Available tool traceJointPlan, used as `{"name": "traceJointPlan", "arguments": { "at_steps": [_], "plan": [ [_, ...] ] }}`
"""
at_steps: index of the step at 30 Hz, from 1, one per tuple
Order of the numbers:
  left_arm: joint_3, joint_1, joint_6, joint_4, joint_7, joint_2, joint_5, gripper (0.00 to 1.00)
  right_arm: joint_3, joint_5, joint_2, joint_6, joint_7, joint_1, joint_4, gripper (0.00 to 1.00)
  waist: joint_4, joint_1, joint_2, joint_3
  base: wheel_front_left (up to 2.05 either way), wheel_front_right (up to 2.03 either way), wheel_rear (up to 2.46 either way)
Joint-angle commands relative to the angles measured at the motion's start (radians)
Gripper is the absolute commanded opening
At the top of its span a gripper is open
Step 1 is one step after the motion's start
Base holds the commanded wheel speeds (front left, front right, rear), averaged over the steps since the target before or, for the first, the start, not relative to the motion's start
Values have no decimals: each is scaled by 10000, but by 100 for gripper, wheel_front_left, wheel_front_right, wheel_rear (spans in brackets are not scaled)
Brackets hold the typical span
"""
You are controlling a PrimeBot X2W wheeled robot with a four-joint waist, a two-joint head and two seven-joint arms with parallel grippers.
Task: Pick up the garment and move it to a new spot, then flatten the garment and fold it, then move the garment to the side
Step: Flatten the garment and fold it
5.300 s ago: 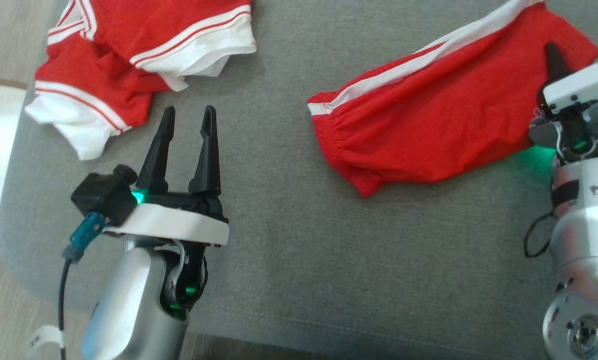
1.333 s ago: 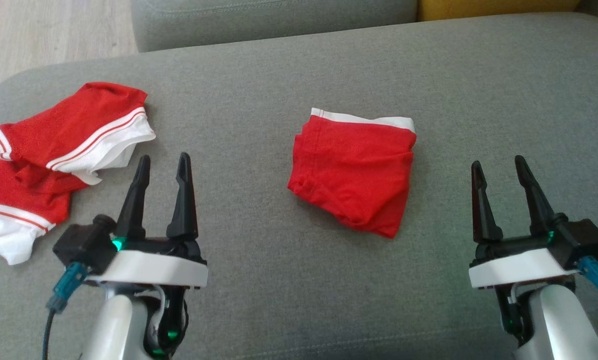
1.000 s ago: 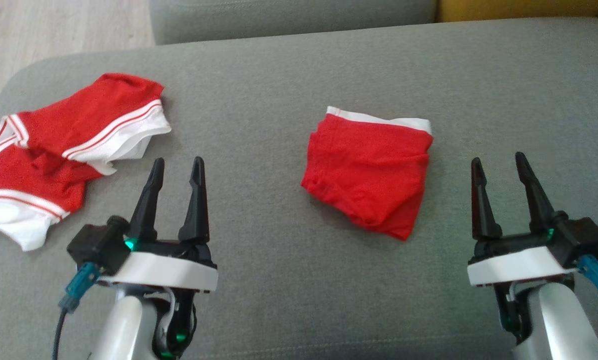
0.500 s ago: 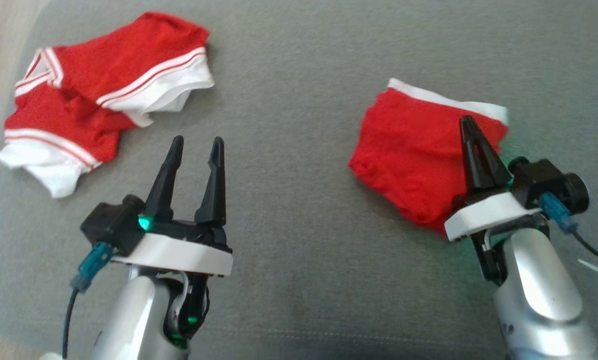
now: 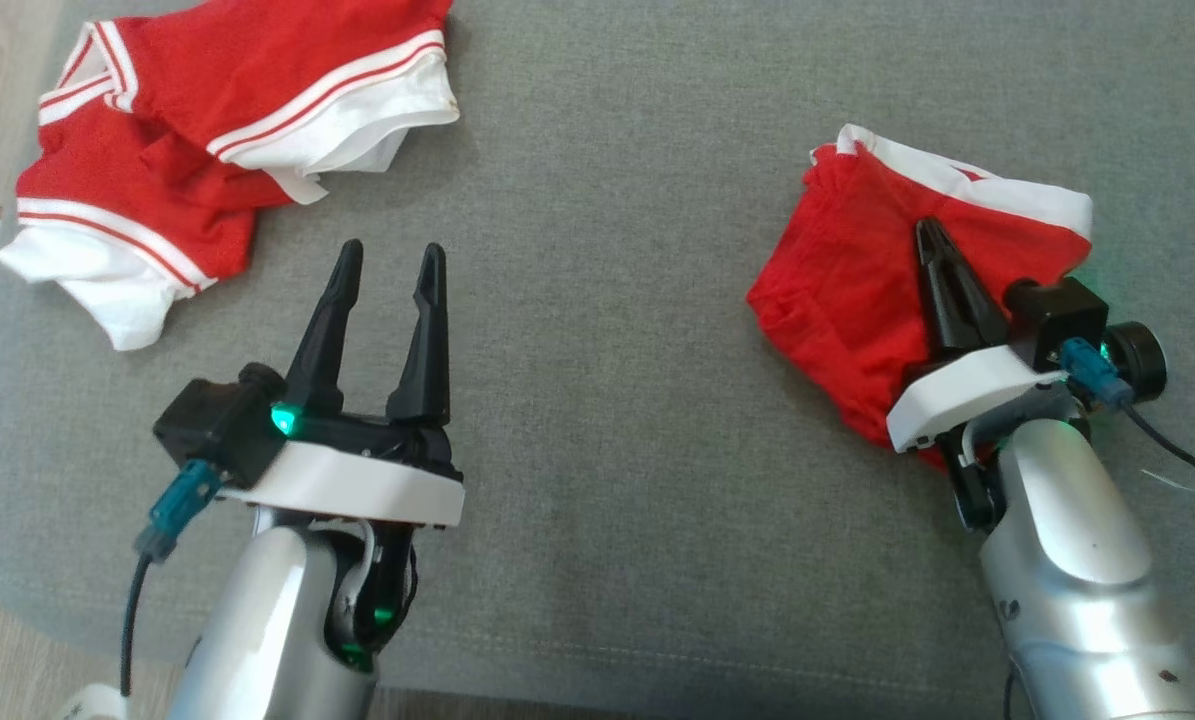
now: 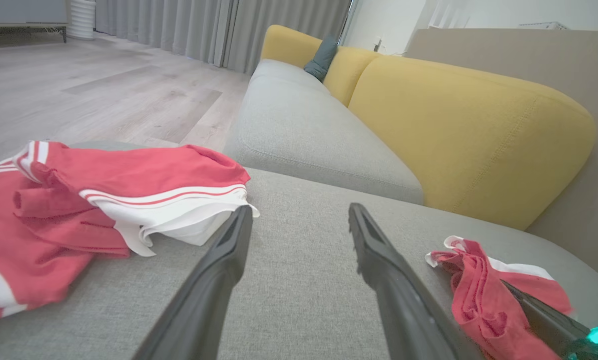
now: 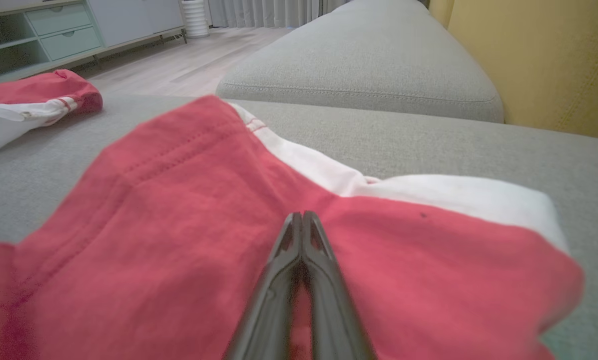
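Folded red shorts [image 5: 837, 290] sit right under the right gripper [image 5: 929, 240], white trim just past its tips. Its fingers are pinched together flat on the cloth, can't tell if any fabric's actually caught. The left gripper [image 5: 389, 258] hangs spread and empty. Thin floppy stuff, probably weighs nothing, so I'd grab the thick folded edge or it'll unfold. The grey sofa cushion [image 5: 607, 300] looks grippy. There's a yellow backrest [image 6: 454, 125] ahead and wood floor [image 6: 103, 95] beyond.

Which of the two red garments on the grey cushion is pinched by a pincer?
The folded garment on the robot's right, pinched by the shut right pincer; the crumpled garment with double stripes lies untouched at left.
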Motion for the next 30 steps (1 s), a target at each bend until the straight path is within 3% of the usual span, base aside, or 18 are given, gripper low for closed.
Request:
{"name": "traceJointPlan", "arguments": {
  "at_steps": [1, 7, 19, 24, 30],
  "plan": [
    [284, -379, -56, -303, -51, 89, 54, 100, 169, 5, 12, -7, -106, -203, -176, 0, -32, -2, 0, 32, 0, 0, 0],
    [99, -508, -151, -287, -51, 89, 547, 100, 336, 397, 12, -7, -107, -206, -429, 0, -230, -2, 0, -127, 0, 0, 0],
    [466, -181, -67, -344, -51, 89, 271, 100, 746, 1477, 12, -7, -108, 556, -2663, 0, -1290, -2, 0, -1328, 0, 0, 0],
    [513, -100, 19, -417, -51, 89, 229, 100, 504, 900, 12, -7, -108, 1105, -3478, 0, -1729, -2, 0, -1787, 0, 0, 0],
    [557, 120, 120, -476, -51, 89, 206, 100, -106, 1018, 12, -7, -61, 1916, -4195, 0, -2138, -2, 0, -2090, 0, 0, 0]
  ]
}}
